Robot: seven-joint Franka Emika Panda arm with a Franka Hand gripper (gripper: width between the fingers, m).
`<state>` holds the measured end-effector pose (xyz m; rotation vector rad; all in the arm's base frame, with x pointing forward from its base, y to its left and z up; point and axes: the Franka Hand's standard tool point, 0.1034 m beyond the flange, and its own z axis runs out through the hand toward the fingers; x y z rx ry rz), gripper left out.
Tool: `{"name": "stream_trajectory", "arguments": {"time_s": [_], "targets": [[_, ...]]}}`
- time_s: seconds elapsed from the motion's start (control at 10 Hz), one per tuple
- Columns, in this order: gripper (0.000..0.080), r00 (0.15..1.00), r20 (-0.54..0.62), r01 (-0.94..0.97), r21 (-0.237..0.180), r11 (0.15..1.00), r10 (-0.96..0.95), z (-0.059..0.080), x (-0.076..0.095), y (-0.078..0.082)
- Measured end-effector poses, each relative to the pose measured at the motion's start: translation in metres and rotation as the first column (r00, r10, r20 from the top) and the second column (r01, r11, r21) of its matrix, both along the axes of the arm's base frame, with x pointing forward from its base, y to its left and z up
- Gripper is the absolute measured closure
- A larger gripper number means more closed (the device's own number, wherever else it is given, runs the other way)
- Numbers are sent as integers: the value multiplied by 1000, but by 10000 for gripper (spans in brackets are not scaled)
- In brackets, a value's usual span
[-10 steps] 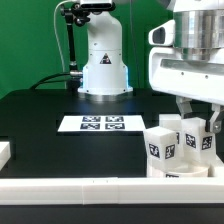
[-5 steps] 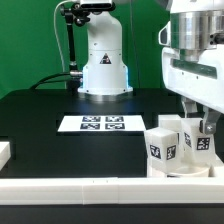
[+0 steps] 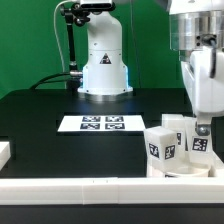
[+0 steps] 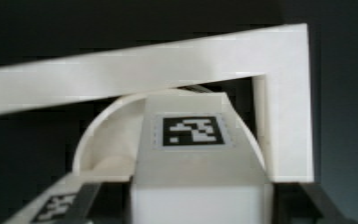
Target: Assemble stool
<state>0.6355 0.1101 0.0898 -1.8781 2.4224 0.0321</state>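
In the wrist view alone — the seat (image 4: 108, 135) beneath a leg (image 4: 194, 150).

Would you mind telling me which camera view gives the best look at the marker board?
The exterior view. There the marker board lies in full on the black table, ahead of the arm's white base, with its two rows of tags readable. The wrist view does not show it at all; it sees only tagged stool legs, the white seat and white rails.

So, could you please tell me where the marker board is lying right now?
The marker board lies flat on the black table, mid-frame in the exterior view, in front of the arm's white base and left of the stool legs.
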Motion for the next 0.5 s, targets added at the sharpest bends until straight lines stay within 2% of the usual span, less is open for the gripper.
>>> {"name": "stream_trajectory", "arguments": {"time_s": [0.1,0.5], "targets": [[461,998,-3,69,3,998,-69,0,0,0],[461,991,-6,131,24,991,-131,0,0,0]]}}
